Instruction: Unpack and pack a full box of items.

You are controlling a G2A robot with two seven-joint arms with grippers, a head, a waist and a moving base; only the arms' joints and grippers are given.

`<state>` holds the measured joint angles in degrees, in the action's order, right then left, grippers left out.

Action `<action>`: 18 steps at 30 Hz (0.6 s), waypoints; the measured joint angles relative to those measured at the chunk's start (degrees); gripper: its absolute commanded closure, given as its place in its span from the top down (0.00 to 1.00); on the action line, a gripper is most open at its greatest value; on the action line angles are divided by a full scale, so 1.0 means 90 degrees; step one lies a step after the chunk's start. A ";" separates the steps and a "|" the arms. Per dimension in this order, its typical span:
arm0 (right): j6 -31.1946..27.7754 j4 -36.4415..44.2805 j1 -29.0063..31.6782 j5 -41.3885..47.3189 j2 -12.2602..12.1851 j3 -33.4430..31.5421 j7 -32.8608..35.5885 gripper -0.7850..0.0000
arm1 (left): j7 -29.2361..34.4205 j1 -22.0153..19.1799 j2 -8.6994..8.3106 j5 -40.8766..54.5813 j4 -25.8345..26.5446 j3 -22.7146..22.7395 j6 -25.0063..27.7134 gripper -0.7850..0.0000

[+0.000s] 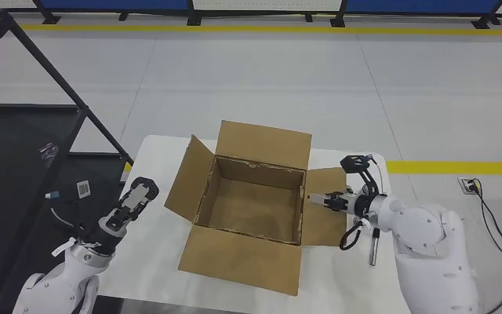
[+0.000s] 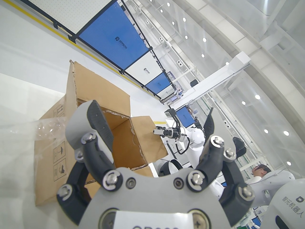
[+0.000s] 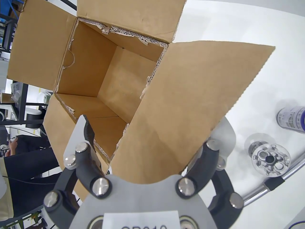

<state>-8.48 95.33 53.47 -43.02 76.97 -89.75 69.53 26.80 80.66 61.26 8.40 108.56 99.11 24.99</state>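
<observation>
An open cardboard box (image 1: 251, 208) stands mid-table with all flaps spread out; its inside is bare. My right gripper (image 1: 318, 199) hovers over the box's right flap (image 3: 190, 91). In the right wrist view that gripper (image 3: 156, 129) is open, the flap's corner lies between its jaws, and one finger (image 3: 88, 132) shows beside the box's rim. My left gripper (image 1: 145, 188) sits off the box's left side, above the table edge; in its wrist view it (image 2: 152, 110) is open and holds nothing. The box (image 2: 95, 125) rises beyond it.
On the white table (image 1: 157, 157) right of the box lie a purple-labelled can (image 3: 292, 119), a metal spool (image 3: 270, 159) and a slim metal rod (image 1: 375, 247). Clear plastic wrap (image 2: 45, 127) lies by the box's left side. A dark rack (image 1: 47, 169) stands left of the table.
</observation>
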 measured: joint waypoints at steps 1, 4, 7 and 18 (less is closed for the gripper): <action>0.0025 -0.0038 -0.0053 -0.0030 -0.0006 0.0058 -0.0003 1.00 | -0.0005 0.0012 0.0000 0.0006 0.0002 0.0017 0.0007 1.00; 0.0152 -0.0175 -0.0237 -0.0141 -0.0021 0.0243 -0.0045 1.00 | -0.0032 0.0064 -0.0001 0.0013 0.0013 0.0073 0.0031 1.00; 0.0237 -0.0317 -0.0402 -0.0183 -0.0033 0.0415 -0.0099 1.00 | -0.0063 0.0121 0.0001 0.0031 0.0032 0.0121 0.0051 1.00; 0.0435 -0.0682 -0.0812 -0.0272 -0.0080 0.0844 -0.0321 1.00 | -0.0134 0.0284 0.0007 0.0056 0.0102 0.0249 0.0101 1.00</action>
<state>-4.56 89.19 46.16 -45.47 76.26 -82.16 66.65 25.60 83.21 61.33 8.90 109.47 101.35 25.90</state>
